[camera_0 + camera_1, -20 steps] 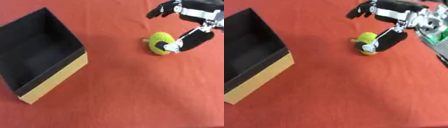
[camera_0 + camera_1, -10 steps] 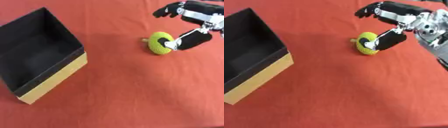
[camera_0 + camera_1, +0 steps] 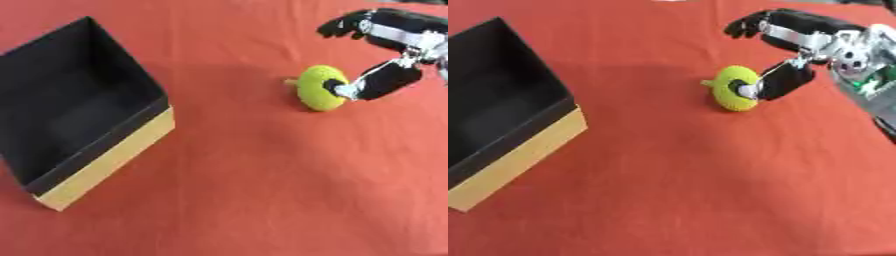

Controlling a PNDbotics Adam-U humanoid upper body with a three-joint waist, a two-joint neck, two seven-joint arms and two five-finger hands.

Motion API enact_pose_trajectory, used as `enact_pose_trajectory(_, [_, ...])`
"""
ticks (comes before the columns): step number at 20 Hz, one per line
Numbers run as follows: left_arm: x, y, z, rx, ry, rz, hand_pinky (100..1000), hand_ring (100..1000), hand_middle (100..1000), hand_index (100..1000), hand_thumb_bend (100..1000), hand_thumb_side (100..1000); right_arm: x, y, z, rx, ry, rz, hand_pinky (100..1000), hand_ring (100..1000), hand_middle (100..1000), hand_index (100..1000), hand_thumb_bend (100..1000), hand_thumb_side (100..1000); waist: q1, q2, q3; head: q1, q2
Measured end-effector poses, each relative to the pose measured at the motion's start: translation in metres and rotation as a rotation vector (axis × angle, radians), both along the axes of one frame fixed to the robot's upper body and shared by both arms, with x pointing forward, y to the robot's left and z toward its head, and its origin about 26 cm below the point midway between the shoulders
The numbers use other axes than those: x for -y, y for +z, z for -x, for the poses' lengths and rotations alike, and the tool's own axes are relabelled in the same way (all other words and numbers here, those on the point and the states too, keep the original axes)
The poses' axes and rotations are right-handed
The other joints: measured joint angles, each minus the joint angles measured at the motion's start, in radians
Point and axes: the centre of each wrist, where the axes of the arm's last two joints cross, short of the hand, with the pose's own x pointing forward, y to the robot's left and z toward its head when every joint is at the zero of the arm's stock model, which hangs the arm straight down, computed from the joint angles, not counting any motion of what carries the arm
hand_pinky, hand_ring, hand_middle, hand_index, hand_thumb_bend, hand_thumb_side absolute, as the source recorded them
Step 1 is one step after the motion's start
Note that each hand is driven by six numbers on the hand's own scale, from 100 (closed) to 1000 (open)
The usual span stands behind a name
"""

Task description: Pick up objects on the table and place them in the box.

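one yellow-green round object (image 3: 320, 88), one black box (image 3: 79, 120), one robot hand (image 3: 791, 40)

Red cloth over the tabletop (image 3: 227, 190), matt, faintly creased and soft-looking. Cardboard-like box (image 3: 105, 160): plain tan outer wall, dull and papery, with a flat black lining inside, no sheen. Yellow-green object (image 3: 317, 89), matt and slightly fuzzy or rubbery in look. Right hand (image 3: 785, 80): black plastic shells with a slight gloss, bright silver metal at the joints; fingers (image 3: 750, 24) dark and smooth, rubber-like at the tips.
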Motion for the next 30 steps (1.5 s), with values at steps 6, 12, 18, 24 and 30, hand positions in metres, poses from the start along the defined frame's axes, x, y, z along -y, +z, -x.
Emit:
enact_pose_trajectory(6, [0.000, 0.000, 0.000, -0.001, -0.001, 0.001, 753, 660, 663, 790, 278, 532, 0.009, -0.006, -0.014, -0.041, -0.047, -0.022, 899, 922, 868, 953, 460, 100, 0.000, 0.003, 0.001, 0.000, 0.000])
enact_pose_trajectory(12, [0.000, 0.000, 0.000, -0.002, -0.001, 0.006, 754, 660, 662, 790, 277, 533, 0.019, -0.016, -0.030, -0.078, -0.103, -0.045, 898, 918, 866, 953, 462, 100, 0.000, 0.006, 0.004, -0.001, 0.000])
enact_pose_trajectory(18, [0.001, -0.001, 0.000, -0.003, -0.004, 0.012, 754, 660, 663, 790, 275, 534, 0.024, -0.029, -0.042, -0.126, -0.126, -0.039, 897, 917, 864, 944, 473, 100, 0.000, 0.009, 0.008, -0.002, 0.000])
enact_pose_trajectory(24, [0.001, -0.001, 0.000, -0.004, -0.004, 0.013, 754, 660, 663, 790, 272, 534, 0.029, -0.042, -0.050, -0.176, -0.137, -0.018, 888, 899, 826, 891, 439, 100, 0.000, 0.009, 0.012, -0.005, 0.000])
enact_pose_trajectory(30, [0.001, -0.001, 0.000, -0.005, -0.004, 0.013, 754, 660, 663, 789, 270, 534, 0.028, -0.045, -0.052, -0.170, -0.128, -0.020, 819, 801, 631, 702, 279, 100, 0.000, 0.009, 0.014, -0.005, 0.000])
